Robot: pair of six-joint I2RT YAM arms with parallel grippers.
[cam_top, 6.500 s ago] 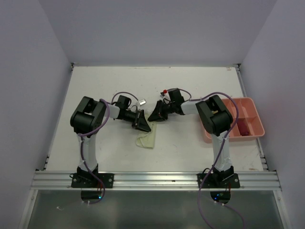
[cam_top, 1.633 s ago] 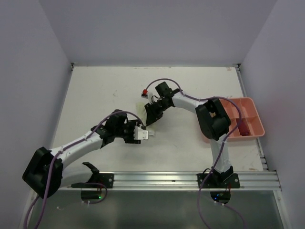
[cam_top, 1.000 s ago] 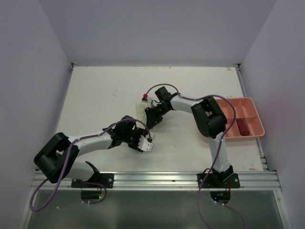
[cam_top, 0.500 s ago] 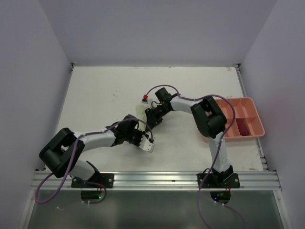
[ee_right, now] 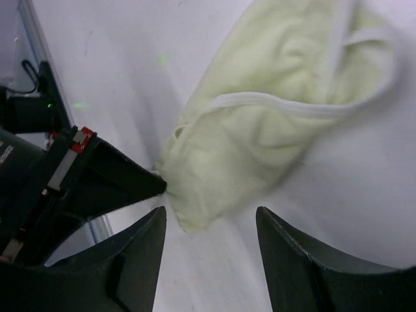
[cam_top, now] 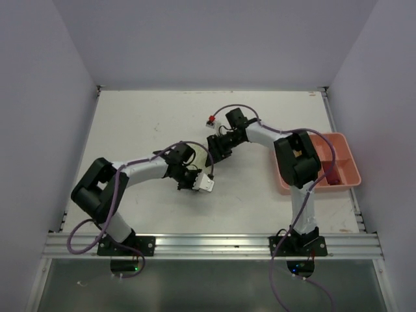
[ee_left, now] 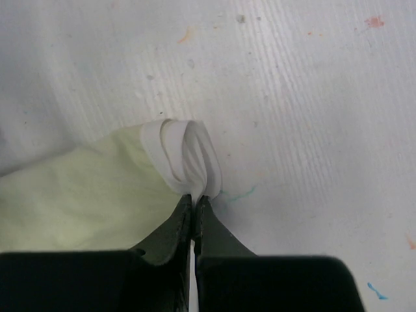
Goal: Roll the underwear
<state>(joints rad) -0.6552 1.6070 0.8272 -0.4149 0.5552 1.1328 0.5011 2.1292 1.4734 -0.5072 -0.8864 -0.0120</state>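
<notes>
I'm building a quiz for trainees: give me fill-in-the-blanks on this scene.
The left gripper is ____ on the pale yellow-green underwear at its edge.
The right gripper is ____, holding nothing.
A dark ____ garment lies in the pink tray.
Missing: shut; open; red.

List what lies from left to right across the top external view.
left hand → right hand → salmon-pink tray. The pale yellow-green underwear is left out: the hands partly hide it in that view.
</notes>
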